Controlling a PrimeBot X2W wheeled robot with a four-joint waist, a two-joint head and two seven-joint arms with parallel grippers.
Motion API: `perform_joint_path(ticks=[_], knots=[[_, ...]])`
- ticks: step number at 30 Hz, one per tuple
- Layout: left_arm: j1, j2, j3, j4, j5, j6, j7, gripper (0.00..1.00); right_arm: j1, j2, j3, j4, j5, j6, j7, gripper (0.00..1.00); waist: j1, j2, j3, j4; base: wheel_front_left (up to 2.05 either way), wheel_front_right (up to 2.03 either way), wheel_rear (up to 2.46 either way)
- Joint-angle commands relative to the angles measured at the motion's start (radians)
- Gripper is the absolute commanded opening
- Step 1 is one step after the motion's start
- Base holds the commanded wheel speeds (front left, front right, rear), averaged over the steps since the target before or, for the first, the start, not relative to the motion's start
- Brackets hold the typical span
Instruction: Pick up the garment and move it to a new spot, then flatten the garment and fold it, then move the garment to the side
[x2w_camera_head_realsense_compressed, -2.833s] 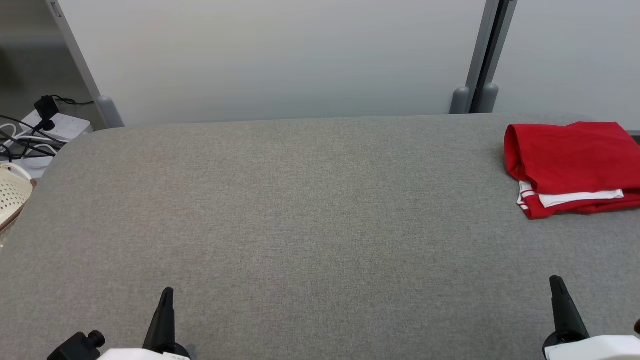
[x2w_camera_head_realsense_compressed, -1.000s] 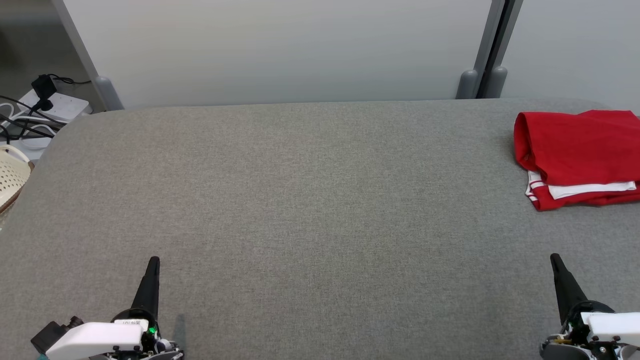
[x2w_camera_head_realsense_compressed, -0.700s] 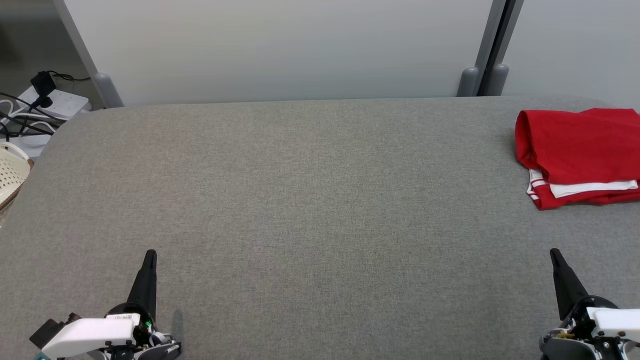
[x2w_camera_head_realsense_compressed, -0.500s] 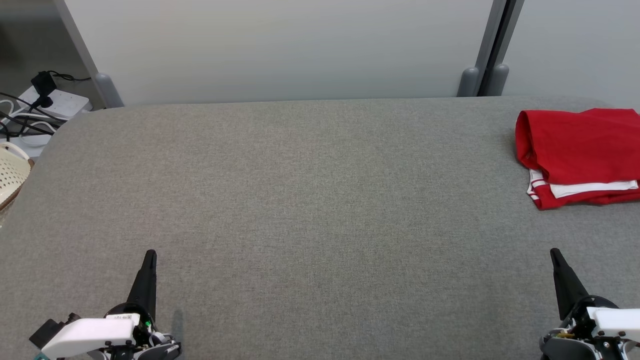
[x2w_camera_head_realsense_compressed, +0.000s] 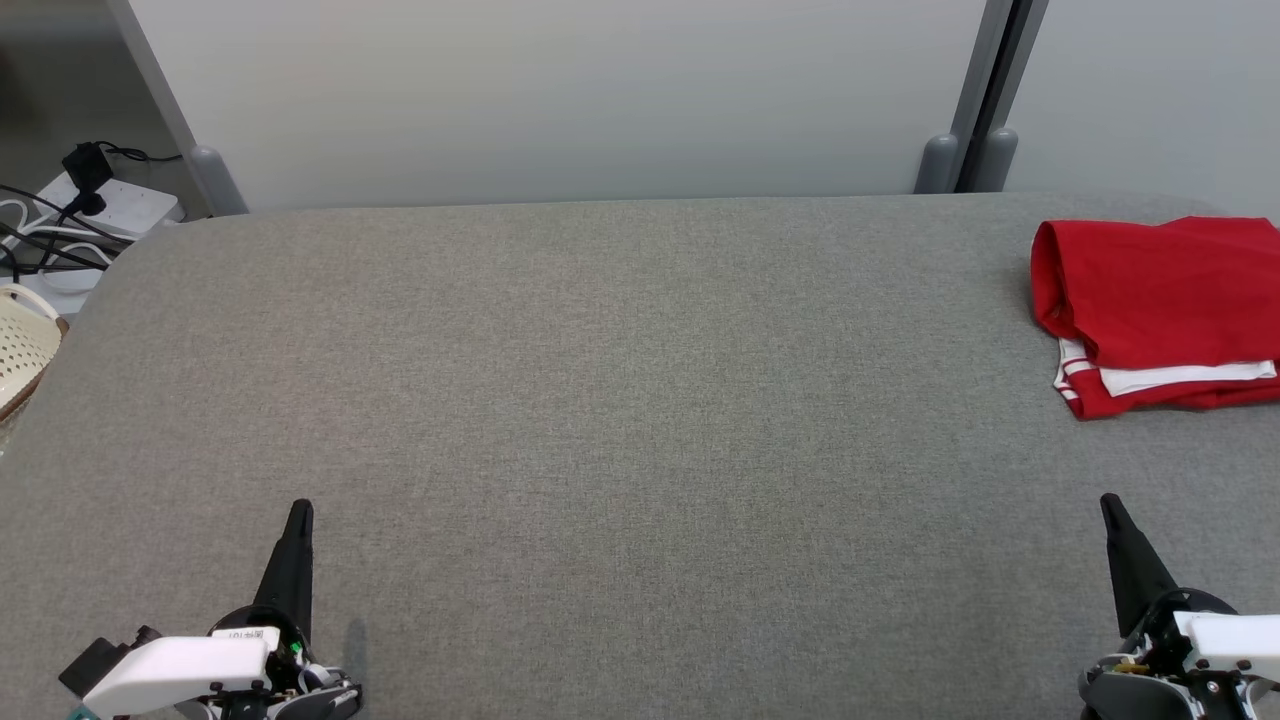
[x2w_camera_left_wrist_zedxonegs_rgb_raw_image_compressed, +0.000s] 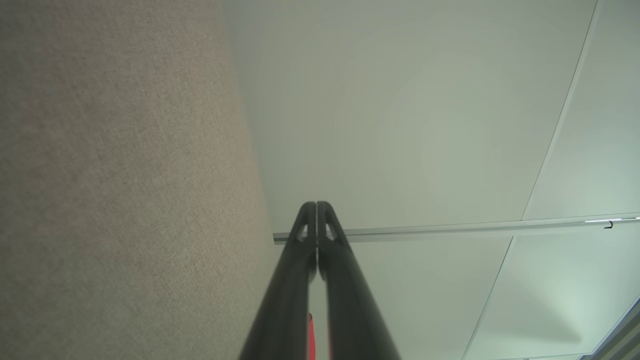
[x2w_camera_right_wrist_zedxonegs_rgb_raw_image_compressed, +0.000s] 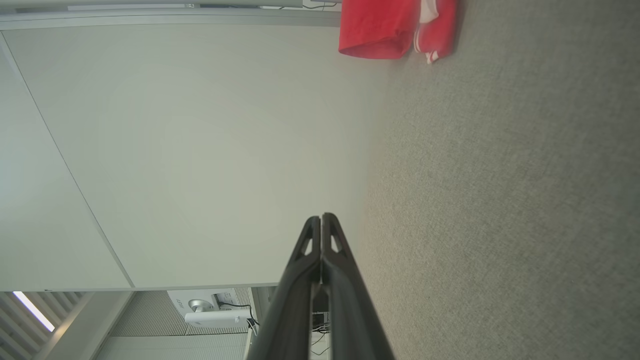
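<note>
The folded garment (x2w_camera_head_realsense_compressed: 1160, 300) is laid at the worktop's (x2w_camera_head_realsense_compressed: 600, 400) edge, judged set aside. The left pincer (x2w_camera_head_realsense_compressed: 299, 512) and right pincer (x2w_camera_head_realsense_compressed: 1108, 505) are closed, empty.

A broad counter (x2w_camera_head_realsense_compressed: 620, 400) covered in grey woven fabric stretches across the head view, its far left corner rounded. A red garment (x2w_camera_head_realsense_compressed: 1160, 295) lies folded on it at the far right, close to the back edge and cut off by the picture's right border. White trim and thin white stripes show along the garment's near edge, where its layers are stacked. The rounded fold on its left side rises slightly above the fabric.
</note>
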Motion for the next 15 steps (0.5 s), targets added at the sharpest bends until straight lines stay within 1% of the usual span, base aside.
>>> perform_joint_path(ticks=[1, 15], knots=[[-0.057, 0.014, 0.033, -0.022, -0.005, -0.008, 0.006, 0.0, -0.04, -0.014, 0.018, -0.027, 0.011, 0.001, 0.008, 0.0, 0.0, 0.0, 0.0, 0.0, 0.0, 0.0, 0.0], [-0.057, 0.014, 0.033, -0.022, -0.005, -0.008, 0.006, 0.0, -0.04, -0.014, 0.018, -0.027, 0.011, 0.001, 0.008, 0.0, 0.0, 0.0, 0.0, 0.0, 0.0, 0.0, 0.0]])
